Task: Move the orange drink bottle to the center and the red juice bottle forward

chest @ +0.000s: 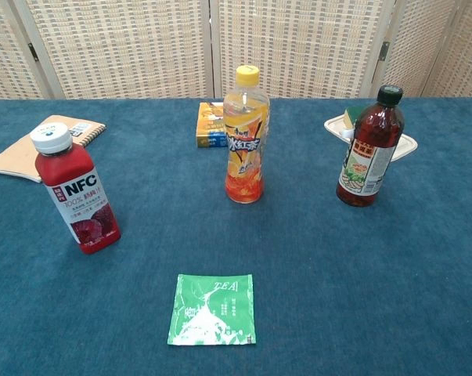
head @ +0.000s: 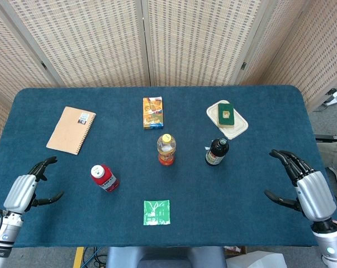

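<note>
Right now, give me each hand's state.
Left hand: open, holding nothing.
Right hand: open, holding nothing.

Place: a staged lab or test room.
Evidence: woven beige folding screens (head: 174, 39) ring a blue felt-covered table (head: 280, 117); grey floor (head: 333, 120) beyond.

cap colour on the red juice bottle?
White, on the red juice bottle; clearest in the chest view.
</note>
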Available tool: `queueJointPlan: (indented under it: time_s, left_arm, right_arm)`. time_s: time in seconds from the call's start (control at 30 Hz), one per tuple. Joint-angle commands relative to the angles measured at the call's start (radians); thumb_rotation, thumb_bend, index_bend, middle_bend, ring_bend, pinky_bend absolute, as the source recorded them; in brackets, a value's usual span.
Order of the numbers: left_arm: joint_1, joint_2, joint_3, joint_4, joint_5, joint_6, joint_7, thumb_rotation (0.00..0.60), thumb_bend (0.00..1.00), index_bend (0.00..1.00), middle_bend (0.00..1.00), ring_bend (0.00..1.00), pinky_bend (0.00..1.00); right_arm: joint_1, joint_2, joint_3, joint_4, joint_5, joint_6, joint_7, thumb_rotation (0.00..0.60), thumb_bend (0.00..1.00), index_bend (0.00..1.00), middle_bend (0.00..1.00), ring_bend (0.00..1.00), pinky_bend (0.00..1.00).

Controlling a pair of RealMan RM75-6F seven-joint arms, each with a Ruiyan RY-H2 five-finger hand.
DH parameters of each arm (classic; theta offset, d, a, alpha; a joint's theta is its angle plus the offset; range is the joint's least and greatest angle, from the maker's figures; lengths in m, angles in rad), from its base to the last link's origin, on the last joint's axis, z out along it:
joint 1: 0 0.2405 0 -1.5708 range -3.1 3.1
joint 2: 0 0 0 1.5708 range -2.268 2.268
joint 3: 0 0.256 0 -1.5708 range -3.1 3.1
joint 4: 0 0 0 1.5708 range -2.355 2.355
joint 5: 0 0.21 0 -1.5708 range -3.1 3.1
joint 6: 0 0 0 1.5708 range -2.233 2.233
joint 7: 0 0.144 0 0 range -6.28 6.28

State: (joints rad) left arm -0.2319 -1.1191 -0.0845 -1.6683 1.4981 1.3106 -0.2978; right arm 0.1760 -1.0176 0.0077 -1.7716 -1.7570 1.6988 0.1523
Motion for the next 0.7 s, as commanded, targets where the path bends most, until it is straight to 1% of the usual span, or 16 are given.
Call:
queueJointPlan:
  time_s: [0.03, 0.13, 0.4, 0.7]
  left_arm:
    - [-0.026, -0.025, -0.008, 0.008, -0.019, -0.035, -0.02, 0.6, 0.17, 0.08, 0.11, 0.11, 0.33]
    - [-0.044, -0.049, -0.009, 0.023, -0.029, -0.063, -0.028, 0.6, 0.17, 0.08, 0.11, 0.1, 0.32]
    - [-0.08, -0.09, -0.011, 0.038, -0.062, -0.117, 0.001, 0.6, 0.17, 0.08, 0.11, 0.1, 0.32]
    - [-0.106, -0.11, -0.009, 0.002, -0.075, -0.145, 0.036, 0.6, 0.17, 0.09, 0.11, 0.1, 0.32]
  right_arm:
    - [-0.019, -0.002, -0.008, 0.02, -0.019, 0.023, 0.028, 0.6, 0.1, 0.1, 0.23, 0.17, 0.35]
    - [-0.032, -0.004, -0.01, 0.04, -0.026, 0.039, 0.056, 0.6, 0.1, 0.1, 0.23, 0.17, 0.35]
    - [-0.054, -0.013, -0.005, 0.084, -0.031, 0.065, 0.112, 0.6, 0.1, 0.11, 0.23, 0.17, 0.35]
    - [-0.068, -0.025, -0.002, 0.119, -0.035, 0.075, 0.156, 0.6, 0.1, 0.12, 0.24, 0.17, 0.35]
